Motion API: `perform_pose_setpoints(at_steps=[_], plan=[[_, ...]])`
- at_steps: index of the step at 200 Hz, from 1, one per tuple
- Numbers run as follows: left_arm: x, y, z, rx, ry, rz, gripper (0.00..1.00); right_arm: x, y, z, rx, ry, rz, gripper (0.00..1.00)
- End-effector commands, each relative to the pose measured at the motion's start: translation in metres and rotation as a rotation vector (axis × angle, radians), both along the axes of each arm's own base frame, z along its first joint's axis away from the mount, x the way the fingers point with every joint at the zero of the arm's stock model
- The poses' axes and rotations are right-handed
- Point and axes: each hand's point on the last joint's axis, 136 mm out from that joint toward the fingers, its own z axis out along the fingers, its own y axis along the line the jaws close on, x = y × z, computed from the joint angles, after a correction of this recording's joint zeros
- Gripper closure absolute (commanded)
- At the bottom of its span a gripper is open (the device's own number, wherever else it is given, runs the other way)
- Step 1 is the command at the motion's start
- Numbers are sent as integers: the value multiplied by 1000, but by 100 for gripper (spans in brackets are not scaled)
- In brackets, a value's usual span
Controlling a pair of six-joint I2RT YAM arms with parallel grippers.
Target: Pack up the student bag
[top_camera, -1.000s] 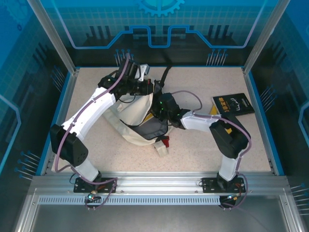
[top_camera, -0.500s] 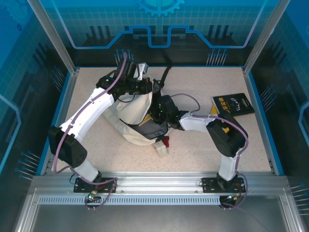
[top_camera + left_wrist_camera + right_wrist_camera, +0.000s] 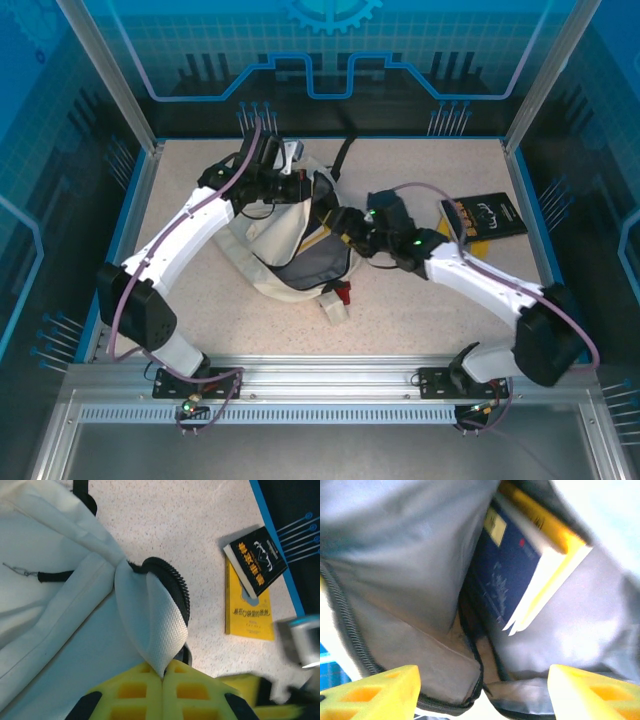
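On the counter (image 3: 420, 310) the student bag (image 3: 285, 250) lies left of centre with its mouth turned toward the right arm, and you have it propped open. The left pincer (image 3: 295, 180) is clamped on the zippered rim at the bag's far edge, which the left wrist view shows as a flap of cream fabric nipped between the yellow fingers (image 3: 150, 677). Inside, the right wrist view shows a dark blue book (image 3: 505, 590) leaning against a yellow-covered one (image 3: 540, 522), so part of the packing looks done. What remains, as I judge it, is the pair on the bare counter: a black book (image 3: 488, 213) lying askew on a yellow book (image 3: 468, 236), well apart from the bag on its right side. The right pincer (image 3: 352, 222) sits at the bag's mouth, jaws spread wide and holding nothing, so those books lie out to its right, and its arm is plainly the nearer one. The black book's long axis runs roughly across the counter, left to right, so you would likely turn the wrist to close across its short side
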Motion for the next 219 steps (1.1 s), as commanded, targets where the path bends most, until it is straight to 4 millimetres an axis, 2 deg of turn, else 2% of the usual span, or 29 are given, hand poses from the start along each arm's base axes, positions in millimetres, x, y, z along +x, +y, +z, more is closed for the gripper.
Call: perform_pose_setpoints(at_steps=[1,34,54,62,77,92,112,158,188,219], plan=[[-25,7,5,5,-15,-69,100,-15,-71,-29,-281,57,-53,25],[-55,19,-14,50,61,-107,100,-12,-147,-40,-415,126,-138,19],[-65,24,-13,64,81,-109,87,-6,-183,-46,-493,163,-182,18],[-67,25,-11,63,82,-107,76,-2,-195,-49,-530,169,-190,17],[-67,27,-3,54,70,-91,40,3,-216,-56,-602,208,-208,16],[-65,30,4,31,59,-59,21,10,-234,-68,-656,257,-216,15],[-61,29,9,-6,46,-28,10,18,-242,-87,-681,318,-179,13],[-49,35,-10,-63,93,90,5,38,-247,-125,-737,437,-112,13],[-48,35,-18,-78,114,105,3,37,-246,-150,-763,514,-67,14],[-48,37,-20,-70,113,114,1,28,-235,-171,-783,575,21,15]])
